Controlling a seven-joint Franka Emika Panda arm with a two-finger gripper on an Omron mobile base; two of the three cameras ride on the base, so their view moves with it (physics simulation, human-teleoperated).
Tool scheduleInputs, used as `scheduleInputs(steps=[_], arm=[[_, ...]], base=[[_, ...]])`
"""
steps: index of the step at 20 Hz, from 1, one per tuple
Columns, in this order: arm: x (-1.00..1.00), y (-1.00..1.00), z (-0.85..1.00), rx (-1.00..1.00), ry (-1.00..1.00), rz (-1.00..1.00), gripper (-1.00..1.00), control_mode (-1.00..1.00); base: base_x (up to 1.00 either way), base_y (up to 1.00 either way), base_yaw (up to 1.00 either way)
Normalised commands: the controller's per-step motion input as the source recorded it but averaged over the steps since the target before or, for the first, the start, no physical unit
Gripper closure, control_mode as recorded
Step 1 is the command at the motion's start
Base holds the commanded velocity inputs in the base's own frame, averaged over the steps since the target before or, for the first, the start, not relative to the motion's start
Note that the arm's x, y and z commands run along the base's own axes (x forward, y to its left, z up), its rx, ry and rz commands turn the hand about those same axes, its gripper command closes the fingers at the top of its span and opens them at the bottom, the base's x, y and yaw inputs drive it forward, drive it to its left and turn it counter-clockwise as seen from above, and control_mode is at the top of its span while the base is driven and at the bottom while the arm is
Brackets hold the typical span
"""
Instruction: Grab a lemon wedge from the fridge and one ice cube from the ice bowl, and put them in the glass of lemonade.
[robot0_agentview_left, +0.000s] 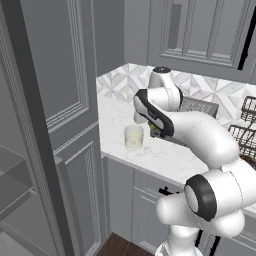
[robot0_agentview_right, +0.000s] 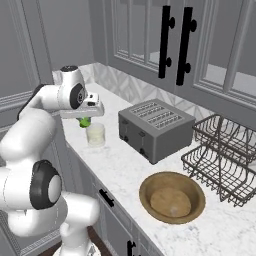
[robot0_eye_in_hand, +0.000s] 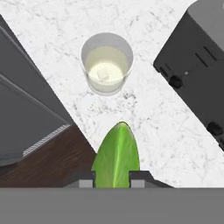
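Green lemon wedge (robot0_eye_in_hand: 116, 155): 1, clamped in pincer (robot0_eye_in_hand: 112, 180) | glass of lemonade (robot0_eye_in_hand: 106, 69): 1 | toaster (robot0_agentview_right: 155, 128): 1

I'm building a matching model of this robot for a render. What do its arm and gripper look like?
The arm is made of glossy white, rounded, bulbous segments with dark grey to black bands at the joints. A small dark cap tops one white joint. The hand is a flat, light-coloured block, and the gripper ends in two small dark square-ish finger tips. No cables are visible.
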Motion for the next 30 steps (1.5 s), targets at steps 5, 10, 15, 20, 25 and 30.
scheduleInputs(steps=[5, 10, 15, 20, 25, 30], arm=[[0.01, 0.0, -0.17, 0.11, -0.1, 0.02, 1.0, -1.0], [0.3, 0.05, -0.1, 0.0, 0.0, 0.0, 1.0, -1.0], [0.31, 0.02, -0.31, -0.02, 0.0, 0.0, 1.0, -1.0], [0.28, 0.0, -0.11, 0.0, 0.0, 0.0, 1.0, -1.0], [0.43, 0.02, 0.0, 0.0, 0.0, 0.0, 1.0, -1.0], [0.62, 0.1, -0.01, 0.01, 0.0, 0.0, 1.0, -1.0]], base=[[0.0, 0.0, 0.0], [0.0, 0.0, 0.0], [0.0, 0.0, 0.0], [0.0, 0.0, 0.0], [0.0, 0.0, 0.0], [0.0, 0.0, 0.0]])
